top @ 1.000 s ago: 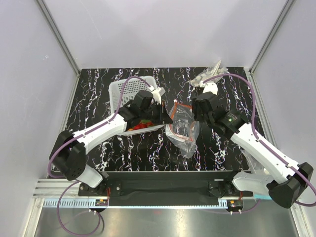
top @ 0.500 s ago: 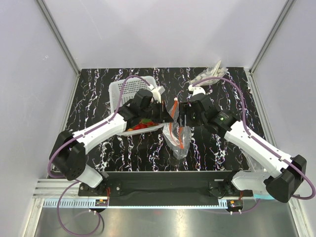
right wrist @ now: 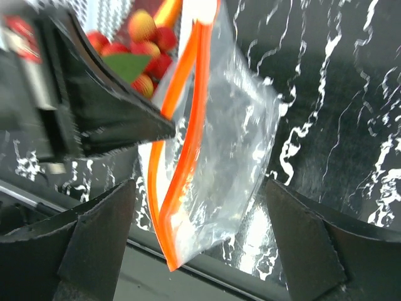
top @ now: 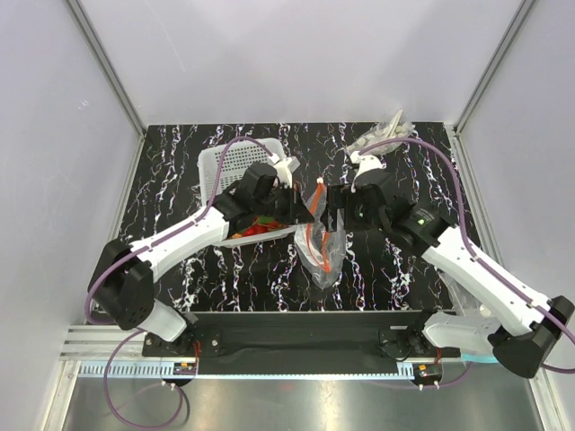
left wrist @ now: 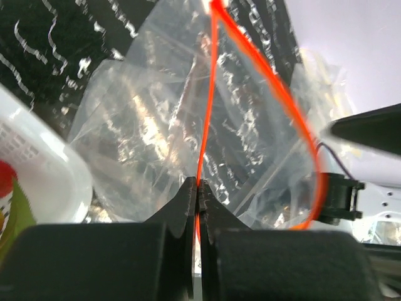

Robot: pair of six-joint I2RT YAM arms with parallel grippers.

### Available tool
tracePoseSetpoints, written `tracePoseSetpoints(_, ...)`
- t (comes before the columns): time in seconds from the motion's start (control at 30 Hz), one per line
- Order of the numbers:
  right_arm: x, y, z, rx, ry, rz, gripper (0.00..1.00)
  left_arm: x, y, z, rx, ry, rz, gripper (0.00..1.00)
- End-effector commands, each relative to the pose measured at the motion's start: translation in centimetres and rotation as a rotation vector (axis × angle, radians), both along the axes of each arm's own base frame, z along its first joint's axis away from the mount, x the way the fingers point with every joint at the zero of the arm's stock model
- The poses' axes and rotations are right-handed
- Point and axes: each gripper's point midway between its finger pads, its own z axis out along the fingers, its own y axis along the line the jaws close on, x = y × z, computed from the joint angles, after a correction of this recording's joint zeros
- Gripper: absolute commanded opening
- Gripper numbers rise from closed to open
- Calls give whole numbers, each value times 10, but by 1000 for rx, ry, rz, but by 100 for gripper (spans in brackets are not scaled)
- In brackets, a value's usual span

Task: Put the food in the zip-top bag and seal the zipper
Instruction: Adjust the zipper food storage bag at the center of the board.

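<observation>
From above, both arms meet over the middle of the black marbled tabletop (top: 162, 180). The zip-top bag (top: 325, 256) hangs between them, held up off the surface, just right of the white basket (top: 229, 166). The food (top: 256, 226) lies in the near end of that basket, partly under the left arm. None of it can be seen in the bag. A crumpled wad of clear plastic (top: 384, 133) sits well apart at the far right corner. This view gives the layout, but it is too coarse to show how either hand grips.

The left wrist camera shows that. The left hand (left wrist: 198, 188) is pressed fully closed, and its two dark fingers pinch one side of the zipper (left wrist: 210, 94). The other side of the orange strip bows away to the right in a wide arc, so the mouth gapes open. The basket's white wall (left wrist: 37, 169) shows at the left edge. A dark finger (left wrist: 369, 128) of the other arm pokes in from the right, apart from the strip.

The right wrist camera looks from the opposite side. The right hand (right wrist: 200, 207) is spread wide, with one finger on each side of the bag (right wrist: 238, 144), and neither appears to touch it. It has hold of nothing. Here the zipper (right wrist: 185, 163) runs as a doubled orange band, and the left hand's finger (right wrist: 119, 119) clamps its edge. Behind that finger the red round pieces and a green leaf (right wrist: 144, 37) are clear, which the overhead view only hints at.
</observation>
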Motion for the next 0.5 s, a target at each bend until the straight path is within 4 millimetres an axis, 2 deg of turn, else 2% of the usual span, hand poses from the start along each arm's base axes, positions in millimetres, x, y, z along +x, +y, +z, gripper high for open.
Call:
tracePoseSetpoints(0.0, 0, -10, 37, 28, -92, -25, 91, -1, 8, 11, -13, -63, 10, 0)
tracePoseSetpoints(0.1, 3, -18, 44, 21, -116, -68, 90, -5, 20, 3, 3, -57, 31, 0)
tracePoseSetpoints(0.13, 5, -22, 43, 17, -120, -98, 90, -9, 25, -7, 16, -42, 33, 0)
tracePoseSetpoints(0.2, 13, -33, 38, -19, -121, -167, 89, -13, 32, -7, 9, -52, 52, 0)
tracePoseSetpoints(0.27, 23, -48, 27, -32, -91, -238, 88, -21, 39, -19, 7, -45, 61, 0)
tracePoseSetpoints(0.33, 30, -54, 7, -8, -26, -268, 88, -25, 45, -17, -5, -65, 78, 0)
tracePoseSetpoints(0.37, 39, -67, 0, 13, -2, -317, 88, -28, 51, -27, 14, -59, 94, 0)
tracePoseSetpoints(0.4, 42, -66, -5, 57, 20, -315, 88, -28, 54, -23, 7, -76, 105, 0)
tracePoseSetpoints(0.43, 42, -69, -21, 70, 59, -341, 88, -29, 57, -24, 10, -83, 114, 0)
tracePoseSetpoints(0.47, 45, -75, -27, 87, 73, -369, 88, -30, 60, -27, 14, -83, 123, 0)
